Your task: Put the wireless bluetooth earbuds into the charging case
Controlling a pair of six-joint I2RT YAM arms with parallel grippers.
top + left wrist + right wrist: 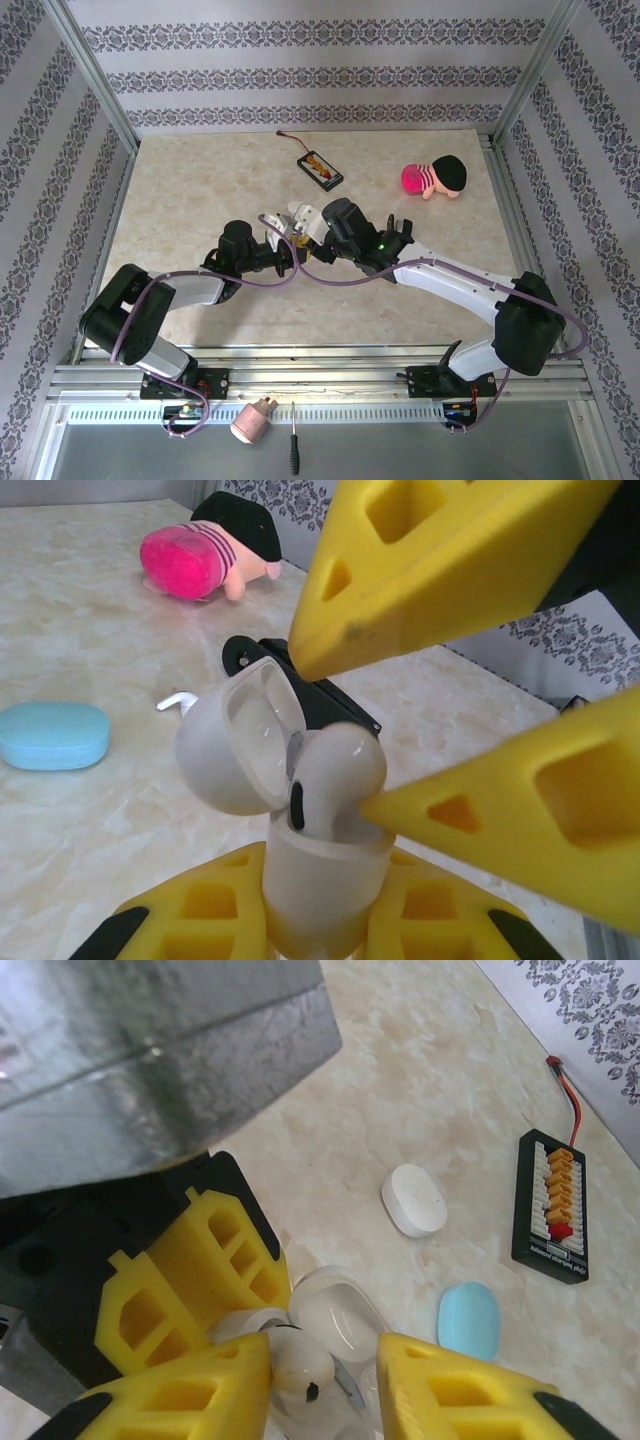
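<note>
"What's nearest?"
"The left gripper (318, 930), its ribbed yellow fingers clamped on a smooth white charging case (320, 870) with the lid open."
"And the right?"
"The right gripper (322, 1385) is opening around a glossy earbud (335, 765) at the case's mouth (how deep, I can't quite tell)."
"Beyond?"
"A loose earbud (172, 702) and a blue pebble case (52, 735). The right wrist view adds a white pebble case (413, 1200). Then a black board (550, 1205) and a plush toy (210, 550)."
</note>
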